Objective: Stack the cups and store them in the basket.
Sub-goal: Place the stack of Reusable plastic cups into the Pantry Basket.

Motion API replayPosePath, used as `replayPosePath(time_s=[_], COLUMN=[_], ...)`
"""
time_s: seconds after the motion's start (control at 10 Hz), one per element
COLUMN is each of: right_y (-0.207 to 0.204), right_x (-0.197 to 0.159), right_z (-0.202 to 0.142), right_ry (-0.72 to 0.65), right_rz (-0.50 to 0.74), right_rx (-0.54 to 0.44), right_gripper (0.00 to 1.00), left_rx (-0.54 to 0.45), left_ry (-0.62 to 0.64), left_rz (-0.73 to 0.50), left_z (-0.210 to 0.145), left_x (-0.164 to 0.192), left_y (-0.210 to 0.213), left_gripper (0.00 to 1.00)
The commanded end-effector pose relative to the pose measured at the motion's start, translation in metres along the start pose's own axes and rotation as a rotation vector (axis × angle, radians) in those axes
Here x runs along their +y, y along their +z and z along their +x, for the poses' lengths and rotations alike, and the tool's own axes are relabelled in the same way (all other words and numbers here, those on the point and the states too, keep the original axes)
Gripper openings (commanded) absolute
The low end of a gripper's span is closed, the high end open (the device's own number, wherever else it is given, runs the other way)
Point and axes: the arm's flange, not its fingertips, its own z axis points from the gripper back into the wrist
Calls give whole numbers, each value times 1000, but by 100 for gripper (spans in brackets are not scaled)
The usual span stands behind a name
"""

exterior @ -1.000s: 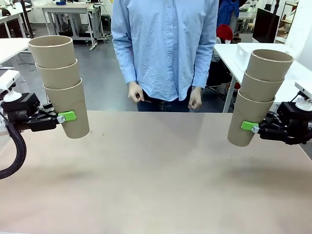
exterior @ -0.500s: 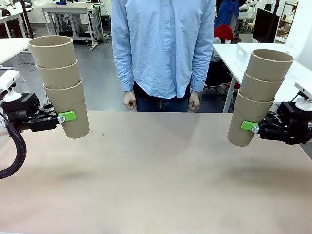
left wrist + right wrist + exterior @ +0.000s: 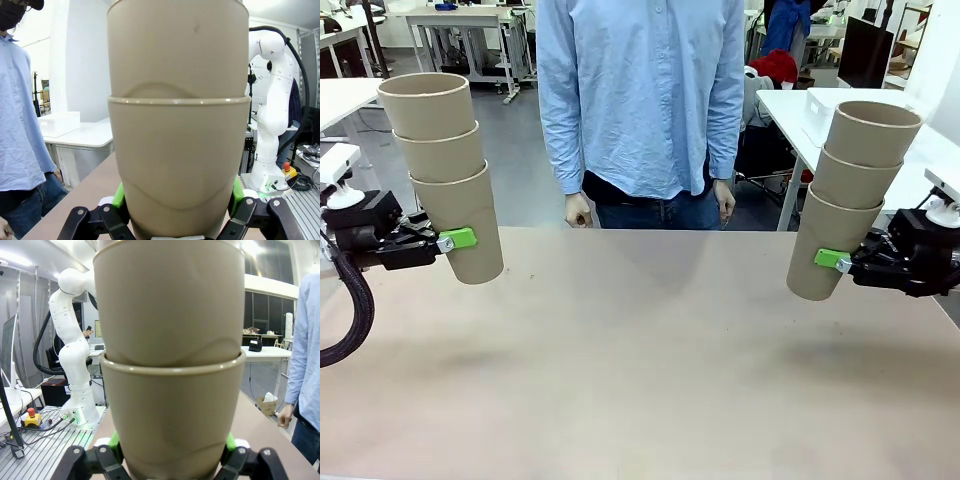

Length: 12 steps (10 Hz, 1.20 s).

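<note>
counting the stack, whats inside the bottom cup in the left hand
A second cup is nested in the bottom cup, held by the left hand, with a third cup in that. Their lower parts are covered by the walls around them.

The front view is bright and evenly lit from overhead, sharp across the table (image 3: 640,400), where faint, soft-edged shadows lie below the left stack of cups (image 3: 445,170) and the right stack of cups (image 3: 855,190). In the left wrist view the near stack bulges with wide-angle distortion and seems slightly soft, though that is hard to judge; the wall (image 3: 80,60) behind it washes out white. In the right wrist view ceiling lights (image 3: 272,246) flare at the top, and the person's sleeve (image 3: 306,340) stretches at the edge.
</note>
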Motion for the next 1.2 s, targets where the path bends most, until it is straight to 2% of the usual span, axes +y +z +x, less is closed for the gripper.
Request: replayPosePath(time_s=[0.0,1.1], right_y=[0,0], right_x=[0,0], right_z=[3,3], right_ry=[10,10], right_rz=[0,0], right_rx=[-2,-2], right_gripper=[85,85], left_rx=[-6,-6], left_ry=[-17,-17], left_rz=[-6,-6], left_z=[3,3], left_x=[-1,-1], left_y=[-1,-1], left_gripper=[86,86])
